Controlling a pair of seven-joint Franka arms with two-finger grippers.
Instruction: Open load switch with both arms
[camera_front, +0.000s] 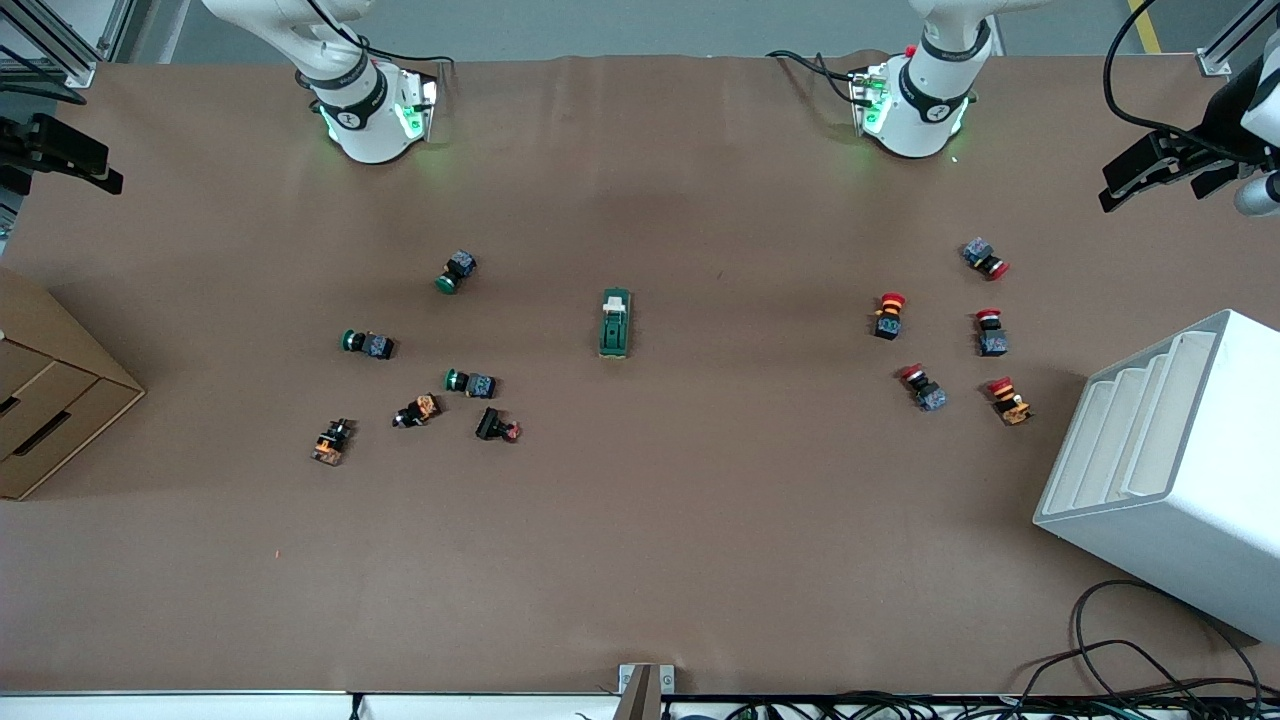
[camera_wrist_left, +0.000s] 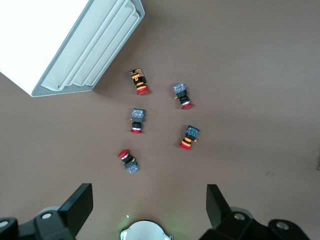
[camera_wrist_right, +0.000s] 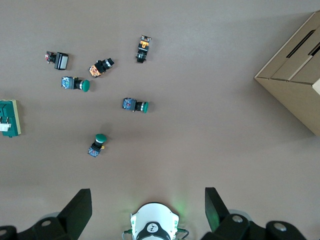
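The load switch (camera_front: 614, 323), a dark-green oblong block with a white lever piece, lies flat mid-table between the two groups of push buttons; one end of the load switch (camera_wrist_right: 10, 117) shows at the edge of the right wrist view. My left gripper (camera_wrist_left: 149, 196) hangs high over the left arm's end of the table, open, with nothing between its fingers (camera_wrist_left: 80, 200). My right gripper (camera_wrist_right: 147, 197) hangs high over the right arm's end, also open and holding nothing. Both grippers are well away from the switch. In the front view they sit at the side edges, left gripper (camera_front: 1150, 172), right gripper (camera_front: 65, 155).
Several red-capped push buttons (camera_front: 888, 314) lie toward the left arm's end, beside a white slotted bin (camera_front: 1170, 470). Green-capped and black-and-orange push buttons (camera_front: 470, 382) lie toward the right arm's end, near a cardboard box (camera_front: 50, 400). Cables trail at the table's near edge.
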